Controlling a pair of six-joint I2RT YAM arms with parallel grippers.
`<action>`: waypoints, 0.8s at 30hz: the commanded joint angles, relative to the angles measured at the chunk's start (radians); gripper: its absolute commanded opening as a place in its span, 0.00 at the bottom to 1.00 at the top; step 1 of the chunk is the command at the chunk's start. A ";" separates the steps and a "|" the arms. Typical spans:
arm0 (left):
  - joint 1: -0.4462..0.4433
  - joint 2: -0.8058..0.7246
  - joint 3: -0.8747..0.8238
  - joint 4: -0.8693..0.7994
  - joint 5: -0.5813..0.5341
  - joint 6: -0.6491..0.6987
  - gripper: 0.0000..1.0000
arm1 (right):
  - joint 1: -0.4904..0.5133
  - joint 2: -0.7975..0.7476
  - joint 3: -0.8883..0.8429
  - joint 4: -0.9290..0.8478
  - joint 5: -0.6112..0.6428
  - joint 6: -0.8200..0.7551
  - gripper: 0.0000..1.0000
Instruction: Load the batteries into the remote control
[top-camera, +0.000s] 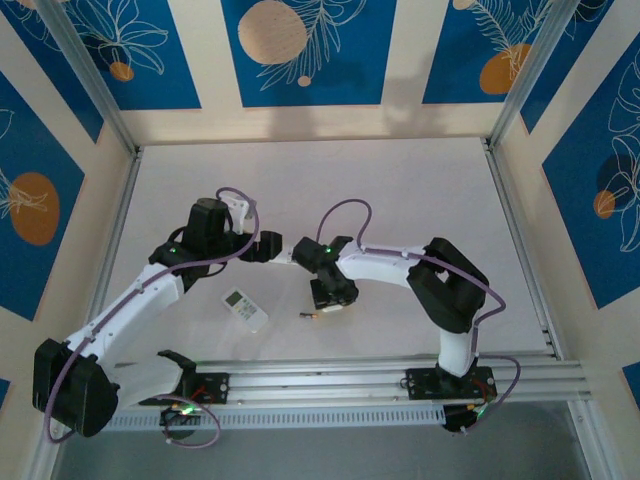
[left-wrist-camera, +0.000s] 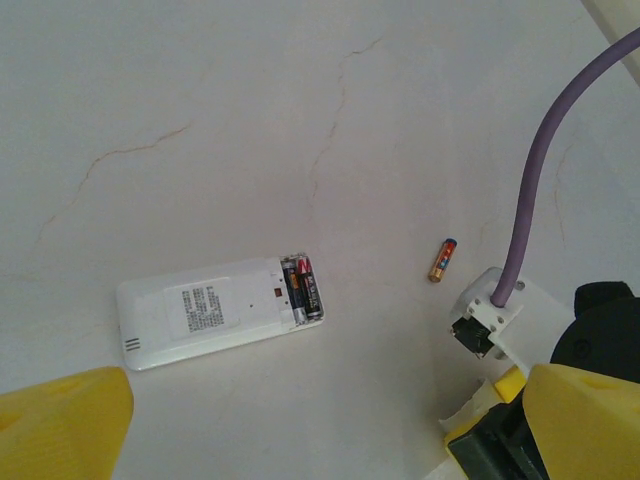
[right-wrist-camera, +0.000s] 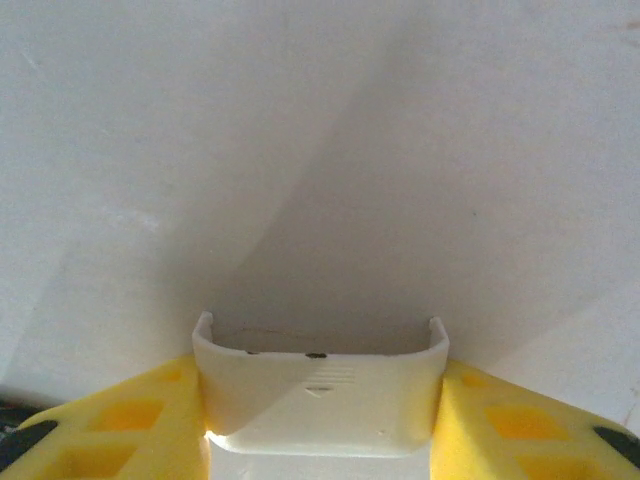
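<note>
Two batteries (left-wrist-camera: 302, 288) sit side by side in the open compartment at one end of the remote (left-wrist-camera: 200, 312). The remote lies back-up on the table (left-wrist-camera: 200, 120), and the cells' long axes run across its width. A loose battery (left-wrist-camera: 442, 260) lies on the table beyond the compartment end, apart from the remote and tilted well off the line of the seated pair.

The compartment's cover (right-wrist-camera: 320, 405) is off the remote and clamped flat between the yellow fingers (right-wrist-camera: 130, 420) of the right claw (right-wrist-camera: 320, 370). The left claw (left-wrist-camera: 325, 430) is released: its fingers stand wide apart with nothing between them, and the remote lies ahead of it, nearer its left finger.

From above, the right claw hangs off the remote's right side with the loose battery just beside it, while the left claw sits beyond the remote's far side. Both are about equally near.

With the compartment apparently full, the coming move is probably refitting the cover. This turns on carrying the cover leftward from the right claw to the compartment end and squaring it with the remote's long axis.

- **Too small to read:** the polarity marks, how firmly the cells are seated, and the cover's latch tabs.
- **Hidden:** the cover's side ends, by the yellow fingers in the right wrist view.
</note>
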 joint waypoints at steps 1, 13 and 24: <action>0.025 -0.020 0.015 -0.010 0.021 -0.007 1.00 | -0.035 -0.036 0.001 0.056 0.027 -0.143 0.46; 0.060 -0.099 -0.002 -0.015 0.009 -0.052 1.00 | -0.218 0.019 0.261 0.191 -0.236 -1.025 0.45; 0.068 -0.110 0.000 -0.025 -0.003 -0.057 1.00 | -0.217 0.206 0.440 0.095 -0.327 -1.140 0.46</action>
